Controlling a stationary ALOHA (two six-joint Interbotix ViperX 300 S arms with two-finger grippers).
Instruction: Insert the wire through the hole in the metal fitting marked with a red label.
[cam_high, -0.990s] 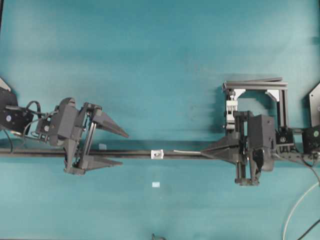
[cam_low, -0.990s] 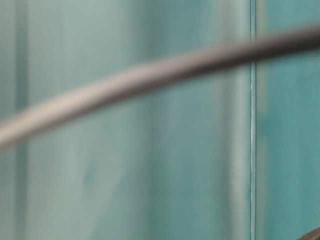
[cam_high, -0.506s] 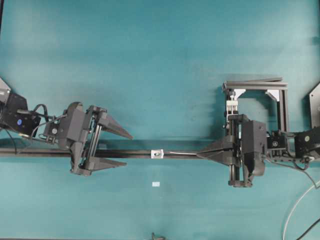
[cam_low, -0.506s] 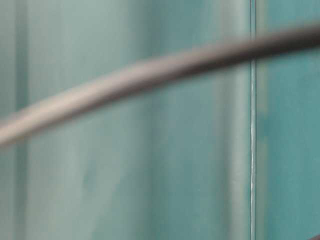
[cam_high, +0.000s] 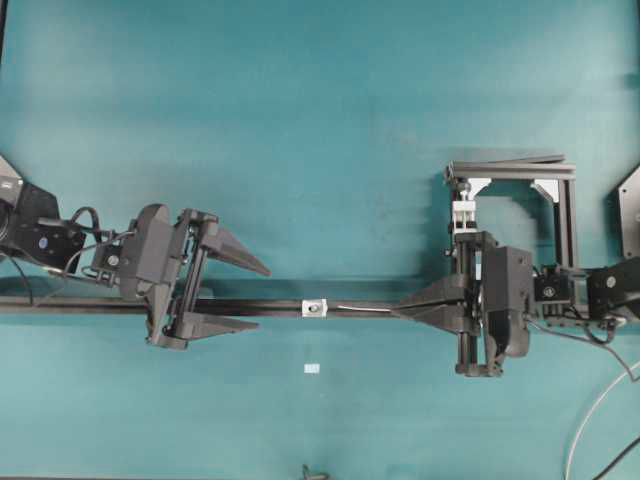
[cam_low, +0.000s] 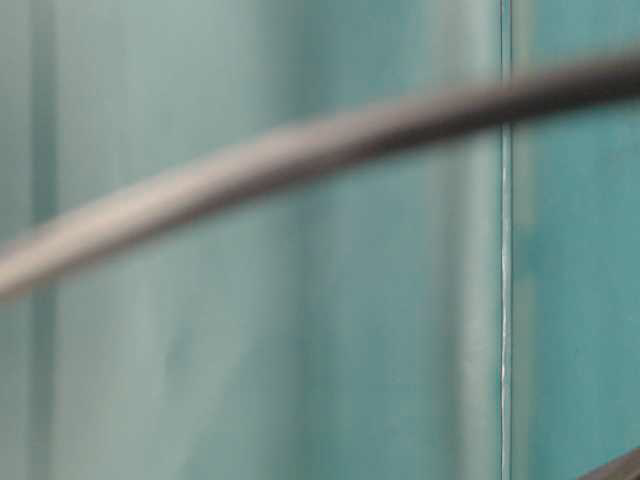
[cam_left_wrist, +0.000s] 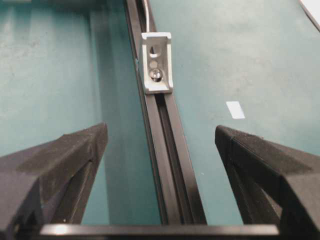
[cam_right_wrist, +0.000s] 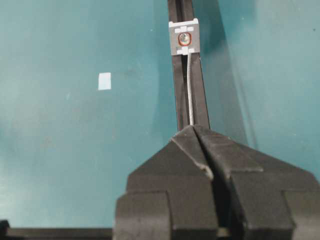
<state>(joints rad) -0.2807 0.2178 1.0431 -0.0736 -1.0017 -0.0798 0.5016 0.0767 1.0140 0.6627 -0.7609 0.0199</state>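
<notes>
1. A long black rail (cam_high: 270, 306) lies across the teal surface (cam_high: 320, 120); a black frame (cam_high: 520, 172) with a white clamp block (cam_high: 461, 213) stands behind the right arm, and a small white tag (cam_high: 312, 369) lies apart in front of the rail.
2. The table-level view shows only a blurred dark cable (cam_low: 300, 150).
3. The metal fitting (cam_high: 315, 307) sits on the rail, between the two grippers; its hole (cam_right_wrist: 185, 37) is ringed red.
4. The right gripper (cam_high: 405, 309) has its fingers pressed together, pinching the wire (cam_right_wrist: 190, 90), whose free end reaches the fitting's lower edge, just below the hole.
5. The left gripper (cam_high: 262, 297) has its fingers (cam_left_wrist: 65, 150) spread on either side of the rail, short of the fitting.
</notes>
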